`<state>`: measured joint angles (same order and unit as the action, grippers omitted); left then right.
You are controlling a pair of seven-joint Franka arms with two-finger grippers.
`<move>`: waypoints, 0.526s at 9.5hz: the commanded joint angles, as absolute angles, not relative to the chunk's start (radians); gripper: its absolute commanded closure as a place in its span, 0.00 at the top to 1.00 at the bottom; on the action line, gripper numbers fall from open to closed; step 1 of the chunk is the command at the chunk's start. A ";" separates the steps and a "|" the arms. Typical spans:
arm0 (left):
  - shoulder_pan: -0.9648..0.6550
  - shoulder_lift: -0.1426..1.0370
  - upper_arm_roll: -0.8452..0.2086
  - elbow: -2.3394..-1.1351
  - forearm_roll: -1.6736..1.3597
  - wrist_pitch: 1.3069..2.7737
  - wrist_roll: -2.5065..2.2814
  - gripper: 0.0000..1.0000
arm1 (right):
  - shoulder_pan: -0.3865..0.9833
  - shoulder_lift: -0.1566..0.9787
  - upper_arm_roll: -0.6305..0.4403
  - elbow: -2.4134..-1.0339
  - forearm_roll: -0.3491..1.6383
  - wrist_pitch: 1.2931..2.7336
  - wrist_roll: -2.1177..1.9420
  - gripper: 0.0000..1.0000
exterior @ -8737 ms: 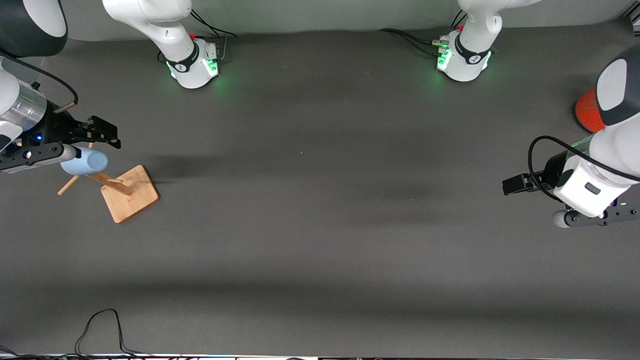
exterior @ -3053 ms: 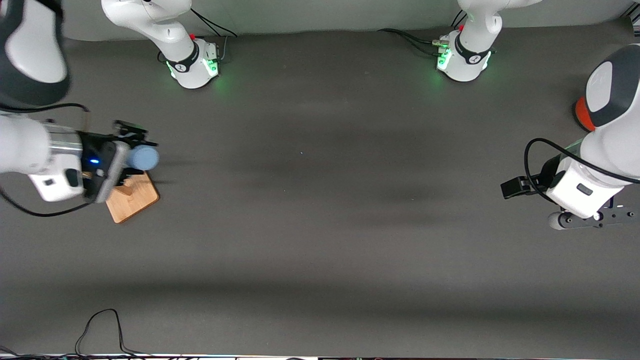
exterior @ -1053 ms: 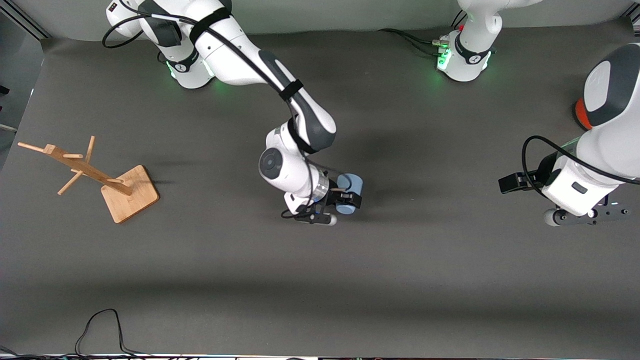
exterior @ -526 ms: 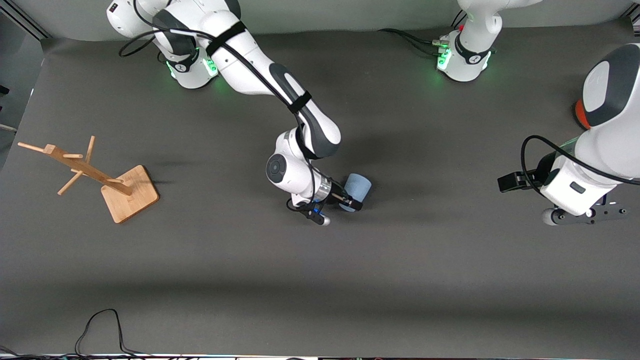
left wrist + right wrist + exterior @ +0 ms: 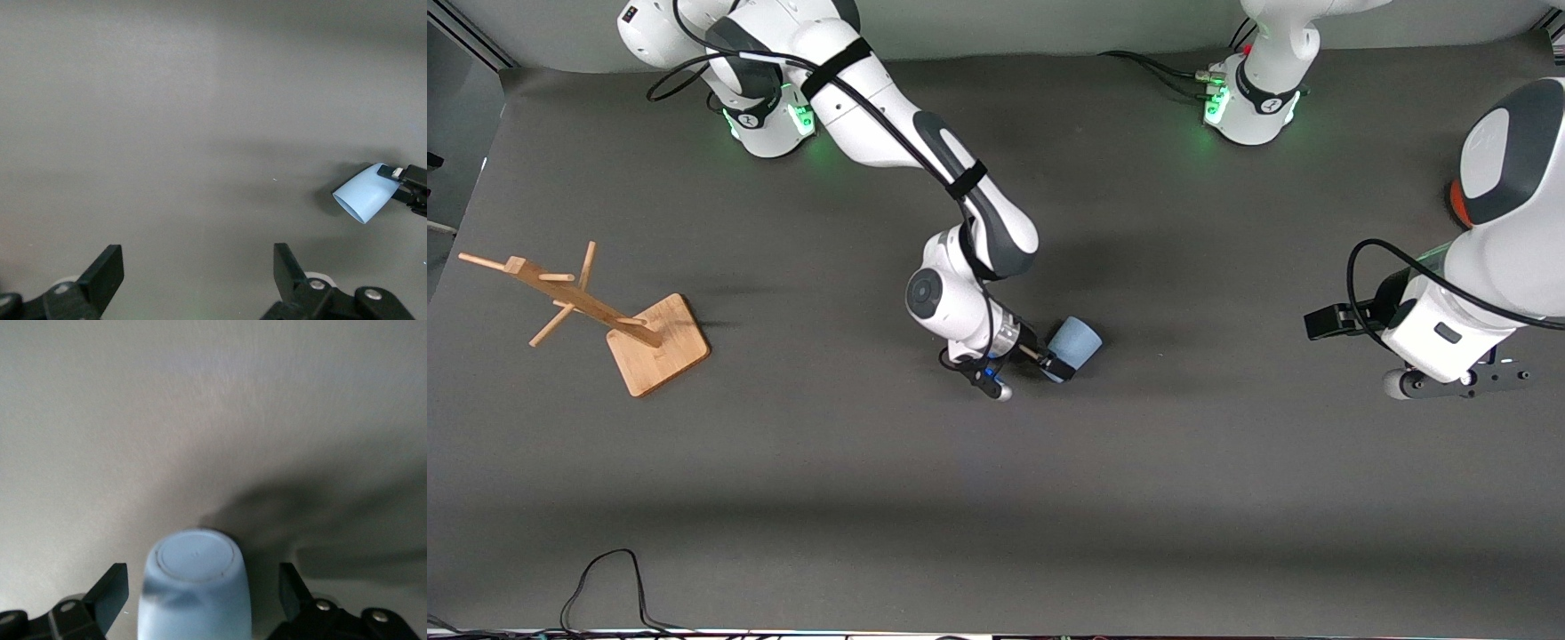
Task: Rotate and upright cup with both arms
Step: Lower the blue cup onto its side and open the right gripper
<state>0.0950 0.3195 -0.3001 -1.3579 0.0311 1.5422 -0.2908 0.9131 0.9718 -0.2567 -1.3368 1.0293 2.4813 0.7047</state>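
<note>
lying tilted on the surface [image 5: 1192,498] mid-way between both bases: cup [image 5: 1074,340], flanked by the released right hand [image 5: 1054,357], fingers [image 5: 111,590] apart. waiting over the left arm's end: left hand [image 5: 198,273], spread wide.

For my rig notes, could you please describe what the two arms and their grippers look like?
Both arms are glossy white with dark grey joint bands, black cables and green-lit bases. The right gripper and left gripper are black, with two flat fingers each.

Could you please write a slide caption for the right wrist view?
Open right gripper straddling the pale-blue cup, its closed base facing outward.
</note>
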 commanded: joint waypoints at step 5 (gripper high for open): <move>0.141 0.272 -0.287 -1.546 -0.315 1.765 -0.337 1.00 | 0.907 0.697 -0.630 -1.379 0.836 1.808 0.250 1.00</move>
<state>0.1105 0.3217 -0.2904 -1.4501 -0.2300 1.7022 -0.3096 0.8961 0.7608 -0.5658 -1.3234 0.8538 1.8761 0.3872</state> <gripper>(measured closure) 0.000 0.000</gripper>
